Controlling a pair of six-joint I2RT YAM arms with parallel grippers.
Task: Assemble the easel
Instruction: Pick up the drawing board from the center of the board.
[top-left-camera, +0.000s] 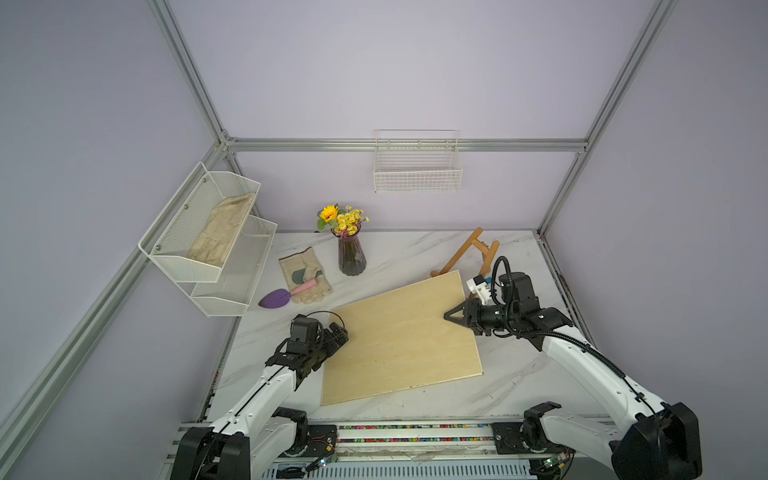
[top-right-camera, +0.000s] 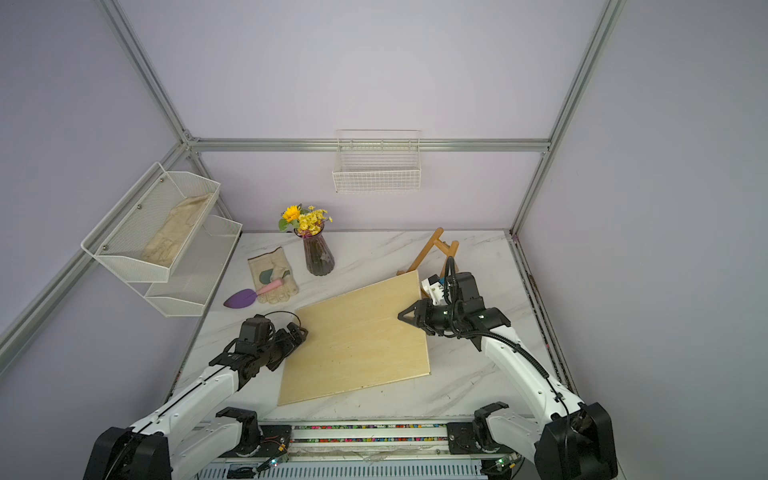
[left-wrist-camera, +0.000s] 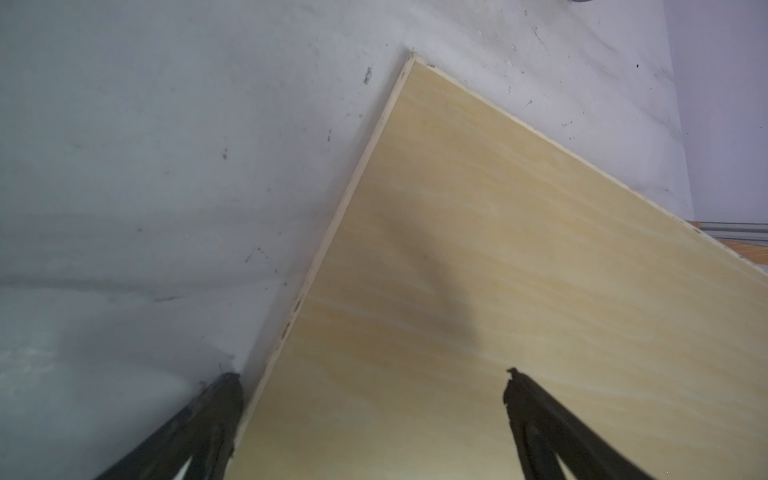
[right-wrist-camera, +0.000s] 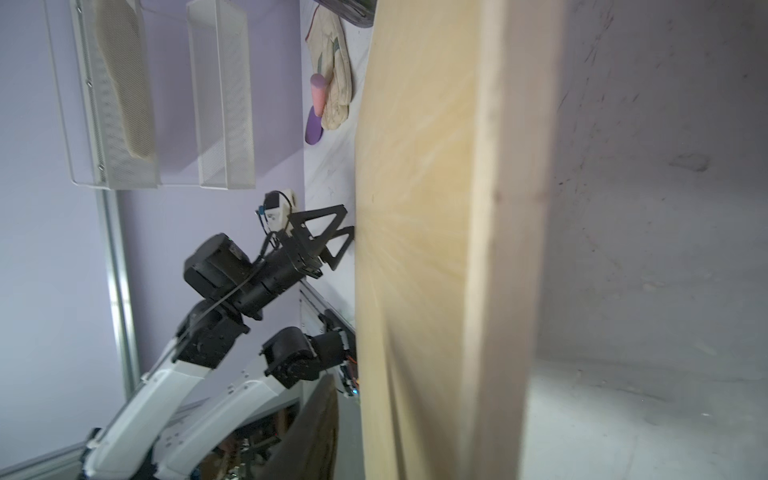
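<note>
The easel (top-left-camera: 461, 253) lies slantwise near the desk's (top-left-camera: 415, 251) far right corner, its long axis running from the plywood board's (top-left-camera: 399, 336) far corner toward the back edge, just beyond the right hand (top-left-camera: 448, 316), which is closing on that board's edge, while the left hand (top-left-camera: 343, 332) gapes, farther off.

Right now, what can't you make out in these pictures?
- Easel: its lower part is hidden in both top views by the plywood board and the right arm.
- Right hand: whether it already touches the board is unclear; in the right wrist view the board hides one finger.
- Pale fabric in the wall rack: mesh veils it, glove or cloth unclear.
</note>
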